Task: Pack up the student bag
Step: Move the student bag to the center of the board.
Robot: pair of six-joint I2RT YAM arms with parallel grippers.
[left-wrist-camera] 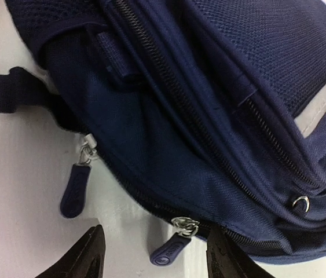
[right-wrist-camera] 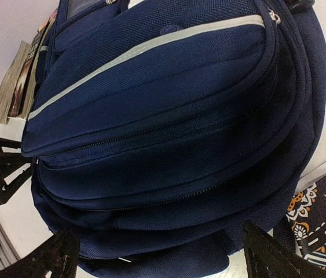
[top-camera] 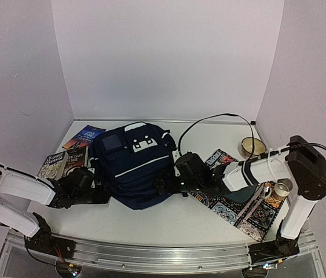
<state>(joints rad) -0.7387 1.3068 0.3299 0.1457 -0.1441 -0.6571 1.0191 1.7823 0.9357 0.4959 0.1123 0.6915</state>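
The student bag (top-camera: 134, 165) is a dark navy backpack with white stripe trim, lying flat mid-table with its zips shut. My left gripper (top-camera: 96, 188) is open at the bag's left edge; in the left wrist view (left-wrist-camera: 157, 258) its fingers straddle a navy zipper pull (left-wrist-camera: 171, 249) on the table, not gripping it. A second zipper pull (left-wrist-camera: 73, 194) hangs further left. My right gripper (top-camera: 165, 185) is open at the bag's right lower edge; in the right wrist view (right-wrist-camera: 160, 258) its fingers flank the bag's lower rim (right-wrist-camera: 168, 174) and hold nothing.
Three books (top-camera: 70, 153) lie left of the bag. A patterned mat (top-camera: 244, 205) lies right, under the right arm. A round bowl (top-camera: 252, 146) and a cup sit at the far right. A black cable (top-camera: 209, 121) loops above the right arm.
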